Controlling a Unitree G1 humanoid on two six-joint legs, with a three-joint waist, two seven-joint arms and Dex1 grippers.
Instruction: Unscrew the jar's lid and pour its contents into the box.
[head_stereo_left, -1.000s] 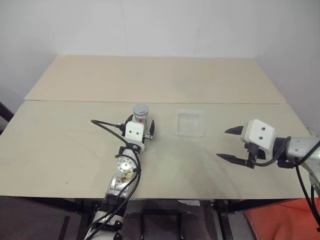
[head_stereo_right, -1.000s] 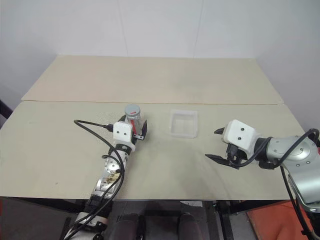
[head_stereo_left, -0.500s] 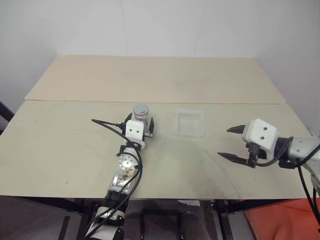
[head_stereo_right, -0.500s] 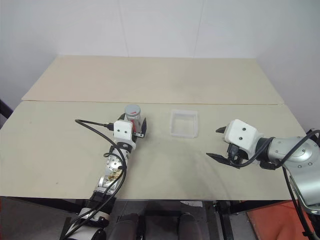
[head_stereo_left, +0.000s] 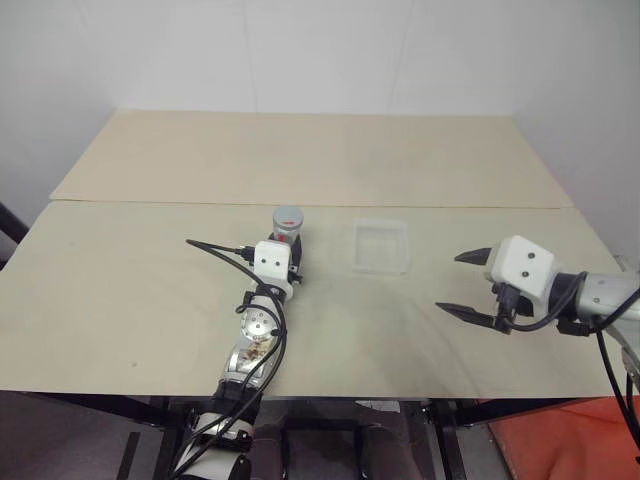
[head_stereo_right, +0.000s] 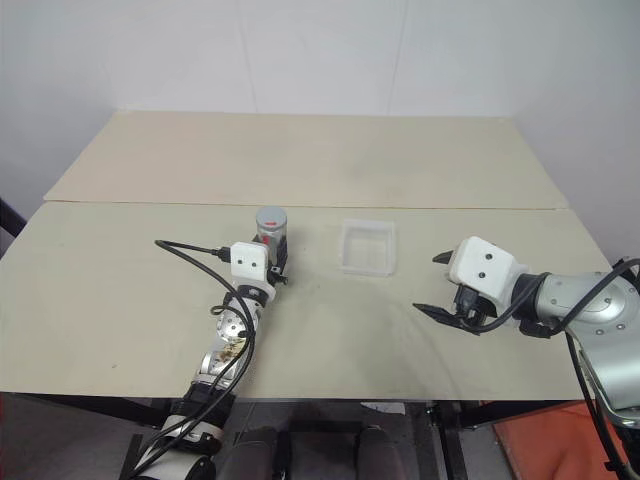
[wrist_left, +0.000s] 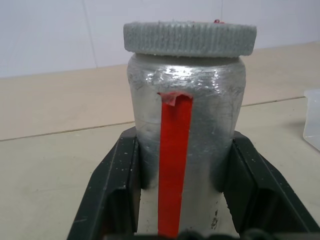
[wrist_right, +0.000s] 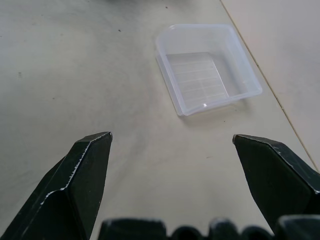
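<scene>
The silver-grey jar (head_stereo_left: 287, 228) with a red stripe stands upright on the table, left of the box. Its ribbed grey lid (wrist_left: 190, 37) sits on top. My left gripper (head_stereo_left: 289, 243) is shut on the jar's lower body, with one black finger (wrist_left: 117, 185) pressed on each side. The contents are hidden inside the jar. The clear plastic box (head_stereo_left: 381, 246) lies flat to the right of the jar and looks bare inside. My right gripper (head_stereo_left: 450, 283) hovers open to the right of the box with nothing between its fingers (wrist_right: 90, 165).
A black cable (head_stereo_left: 215, 247) loops off my left wrist over the table. A seam (head_stereo_left: 300, 205) runs across behind the jar, where a second tabletop (head_stereo_left: 320, 155) continues to the wall. The table's front edge (head_stereo_left: 330, 392) is close below my arms.
My left gripper's fingers, spread on either side of the jar before, have closed onto it. The right arm has stayed where it was.
</scene>
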